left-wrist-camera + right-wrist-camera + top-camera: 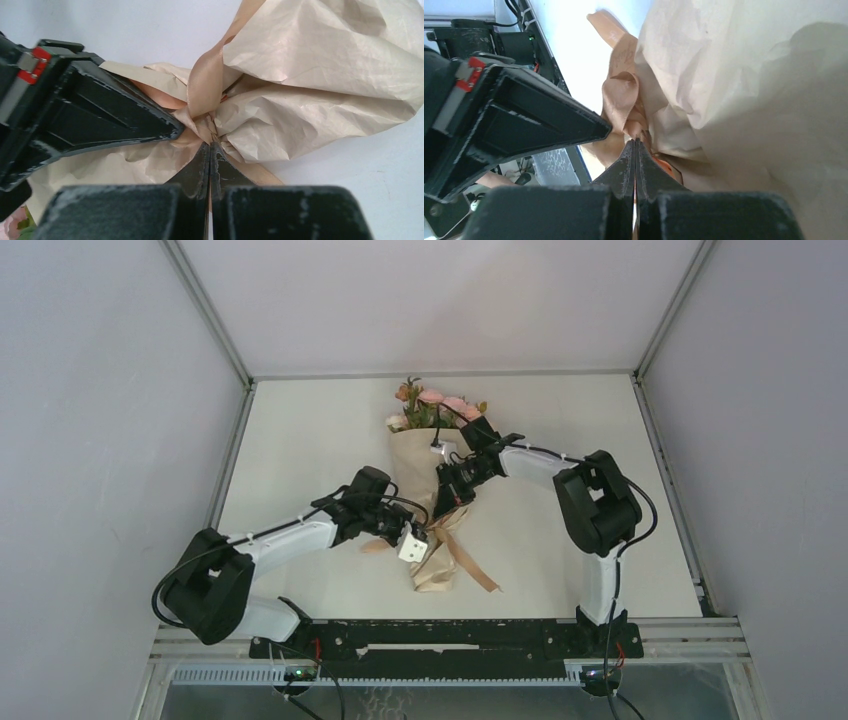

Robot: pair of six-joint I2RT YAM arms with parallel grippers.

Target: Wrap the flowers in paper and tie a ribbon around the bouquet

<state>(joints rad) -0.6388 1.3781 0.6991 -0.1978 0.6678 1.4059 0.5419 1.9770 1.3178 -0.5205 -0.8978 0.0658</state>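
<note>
Wrapped bouquet lies mid table (300, 440): flowers (437, 402) at far end, stems hidden inside paper (415, 465). Jaws fully closed on both left gripper (210, 146) and right gripper (636, 141), tips against ribbon (205, 85) knot; whether either pinches it cannot be told.

Top camera high above the near edge, looking down over the whole table (300, 440), both wrist cameras very near, facing the same ribbon (205, 85) knot on the gathered paper (325, 60) from opposite sides
</note>
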